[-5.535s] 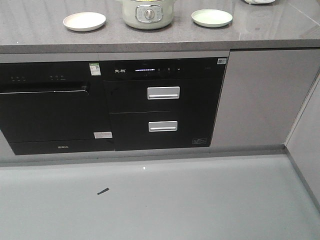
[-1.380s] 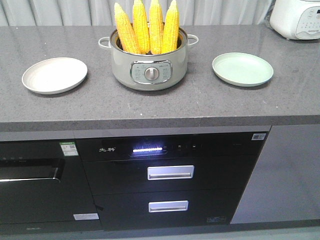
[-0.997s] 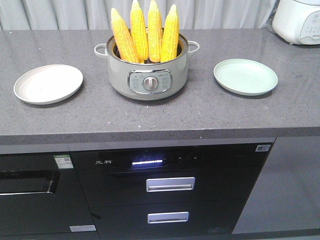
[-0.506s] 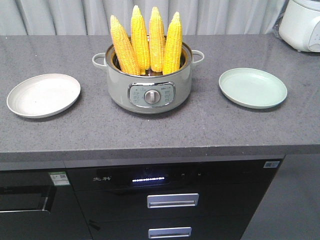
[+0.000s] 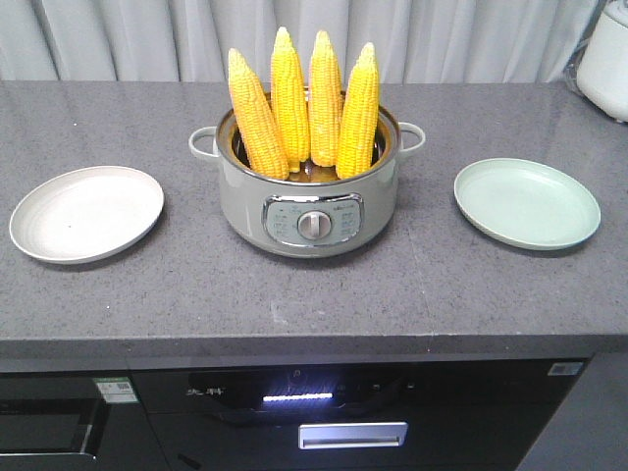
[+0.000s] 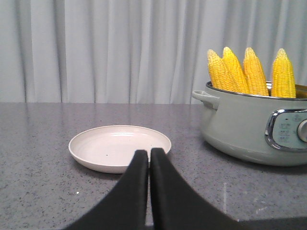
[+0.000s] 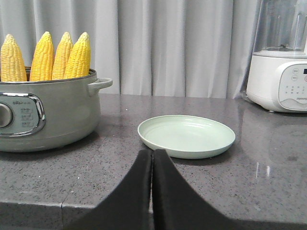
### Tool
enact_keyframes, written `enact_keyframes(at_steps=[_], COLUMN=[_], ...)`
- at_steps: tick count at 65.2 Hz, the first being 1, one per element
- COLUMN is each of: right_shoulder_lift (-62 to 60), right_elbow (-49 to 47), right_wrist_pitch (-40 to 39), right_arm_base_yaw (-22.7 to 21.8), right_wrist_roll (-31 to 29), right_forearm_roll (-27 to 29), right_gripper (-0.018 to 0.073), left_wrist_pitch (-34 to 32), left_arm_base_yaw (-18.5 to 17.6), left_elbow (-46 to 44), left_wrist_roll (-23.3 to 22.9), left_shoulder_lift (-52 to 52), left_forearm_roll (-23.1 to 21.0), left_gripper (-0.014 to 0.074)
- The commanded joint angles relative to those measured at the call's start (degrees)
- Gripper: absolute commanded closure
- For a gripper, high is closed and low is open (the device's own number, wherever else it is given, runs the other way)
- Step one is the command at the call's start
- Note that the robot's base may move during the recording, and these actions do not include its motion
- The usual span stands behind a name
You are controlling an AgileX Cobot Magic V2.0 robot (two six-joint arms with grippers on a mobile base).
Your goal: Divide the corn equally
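Observation:
Several yellow corn cobs (image 5: 304, 103) stand upright, tips up, in a pale green electric pot (image 5: 307, 201) at the middle of the grey counter. A cream plate (image 5: 86, 212) lies left of the pot and a green plate (image 5: 527, 202) lies right of it; both hold nothing. My left gripper (image 6: 148, 154) is shut with nothing in it, just short of the cream plate (image 6: 120, 146), with the corn (image 6: 249, 72) to its right. My right gripper (image 7: 152, 154) is shut and holds nothing, just short of the green plate (image 7: 186, 135). Neither gripper shows in the front view.
A white appliance (image 7: 280, 72) stands at the counter's far right. A grey curtain (image 5: 147, 39) hangs behind the counter. The counter's front edge (image 5: 294, 348) runs above black built-in appliances with a drawer handle (image 5: 353, 435).
The front view has risen from the floor and cabinets and moved closer, so the pot, corn and both plates now fill the frame. Nothing on the counter has moved.

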Motion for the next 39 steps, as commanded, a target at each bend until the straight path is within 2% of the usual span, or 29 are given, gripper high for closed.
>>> enact_keyframes(at_steps=[1, 39], right_shoulder_lift=[-0.3, -0.3], right_elbow=[0.3, 0.3], right_wrist_pitch=[-4.2, -4.2], right_arm_base_yaw=[-0.1, -0.1], right_wrist_roll=[-0.1, -0.1], right_forearm_roll=[-0.5, -0.5], right_gripper=[0.0561, 0.0561], left_wrist_pitch=[-4.2, -4.2], left_arm_base_yaw=[-0.3, -0.3], left_elbow=[-0.9, -0.9], left_wrist_roll=[-0.1, -0.1], left_shoulder_lift=[-1.0, -1.0], left_forearm_roll=[-0.5, -0.5], left_gripper=[0.0603, 0.0603])
